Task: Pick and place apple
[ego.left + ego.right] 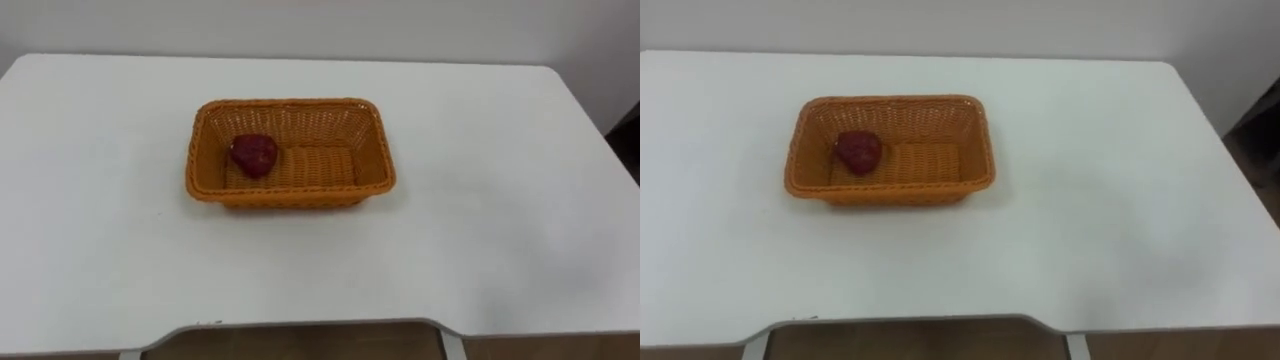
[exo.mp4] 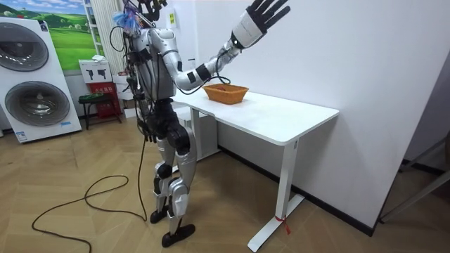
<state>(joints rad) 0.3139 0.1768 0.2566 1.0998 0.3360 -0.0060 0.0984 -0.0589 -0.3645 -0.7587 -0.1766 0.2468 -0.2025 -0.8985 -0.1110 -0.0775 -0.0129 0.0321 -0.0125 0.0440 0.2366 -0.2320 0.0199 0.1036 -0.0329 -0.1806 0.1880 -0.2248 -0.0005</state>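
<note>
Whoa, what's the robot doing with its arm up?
The robot stands at the white table. Its right hand is held high over the table, fingers spread open and empty; its left hand points down. The dark red apple lies inside the orange woven basket, toward its left end.

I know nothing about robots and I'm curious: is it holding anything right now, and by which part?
Nothing visibly held. Its right hand is up high, fingers spread and empty; the apple lies inside the basket.
</note>
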